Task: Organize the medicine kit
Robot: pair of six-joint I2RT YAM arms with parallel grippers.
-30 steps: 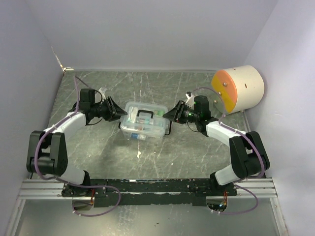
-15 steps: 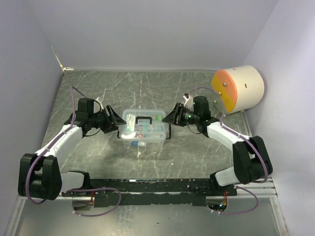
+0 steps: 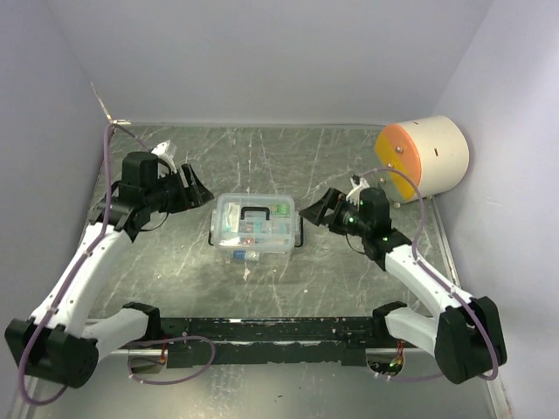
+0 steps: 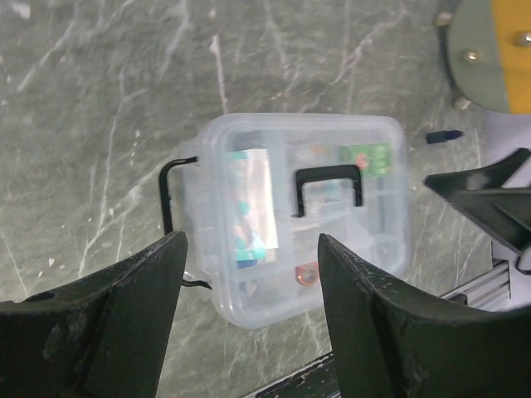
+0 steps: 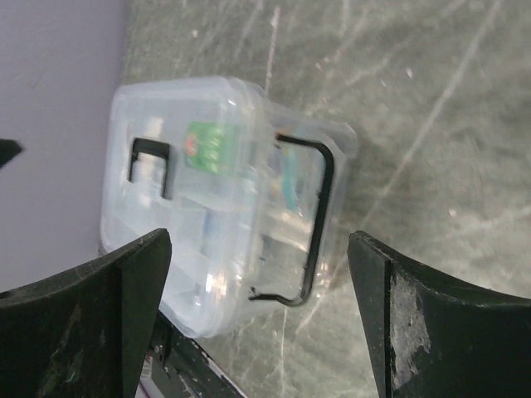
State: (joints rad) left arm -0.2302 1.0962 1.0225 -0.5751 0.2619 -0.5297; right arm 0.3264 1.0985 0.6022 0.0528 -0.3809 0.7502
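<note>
The medicine kit (image 3: 255, 225), a small clear box with its lid down and a black handle (image 4: 329, 186) on top, lies flat on the marble-patterned table. Coloured items show through the lid. A black wire latch sticks out at each short end (image 4: 168, 199) (image 5: 319, 215). My left gripper (image 3: 192, 190) hovers to the kit's left, open and empty; in its wrist view the left gripper (image 4: 250, 240) looks down on the kit (image 4: 303, 215). My right gripper (image 3: 313, 209) is open just right of the kit, apart from it; the right gripper (image 5: 259, 236) frames the kit (image 5: 224, 199).
A large cream-and-orange cylinder (image 3: 424, 157) lies at the back right by the wall. A small dark bit (image 4: 444, 135) lies on the table between it and the kit. The black mounting rail (image 3: 279, 332) runs along the near edge. Walls close in on three sides.
Both grippers have opened and drawn back from the kit's ends, the left up and to the left, the right to the right. The kit has settled flat.
</note>
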